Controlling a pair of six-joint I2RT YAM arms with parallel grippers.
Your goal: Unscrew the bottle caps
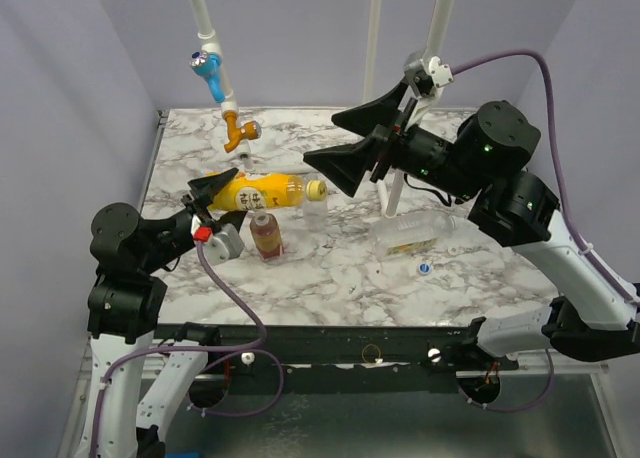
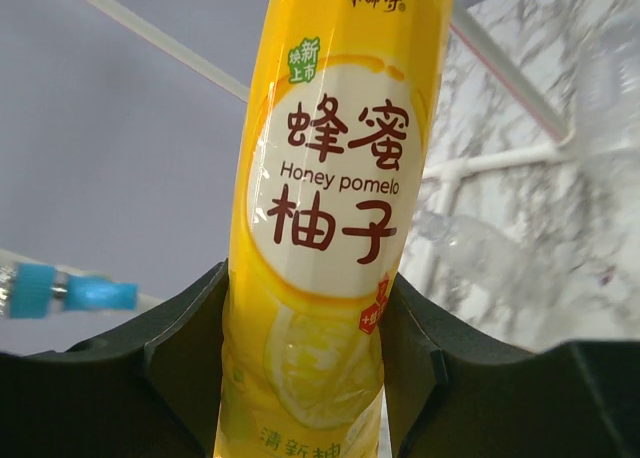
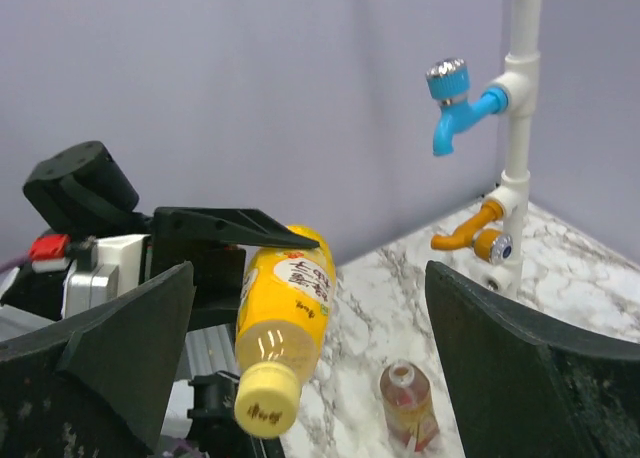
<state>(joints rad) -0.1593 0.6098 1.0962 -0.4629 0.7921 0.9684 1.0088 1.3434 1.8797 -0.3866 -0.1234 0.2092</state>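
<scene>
A marbled white-and-grey table point(image 1: 330, 278) is enclosed by pale lavender walls. A yellow-orange plastic bottle point(image 1: 262, 190) is held lying level above it, clamped near its base by the left gripper point(image 1: 222, 190). Its small yellow screw cap point(image 1: 316, 189) is pointed toward the right gripper point(image 1: 320, 138), whose jaws are spread wide and touch nothing. A brown, red-labelled bottle point(image 1: 267, 236) is stood upright just beside, uncapped.

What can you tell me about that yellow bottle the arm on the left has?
The yellow bottle is slim, glossy plastic, with a wrapper reading "Honey pomelo" among Chinese characters and a citrus picture. Its pale yellow cap is on. It is held sideways, cap toward the right gripper, clamped near its base between the left gripper's black fingers.
</scene>
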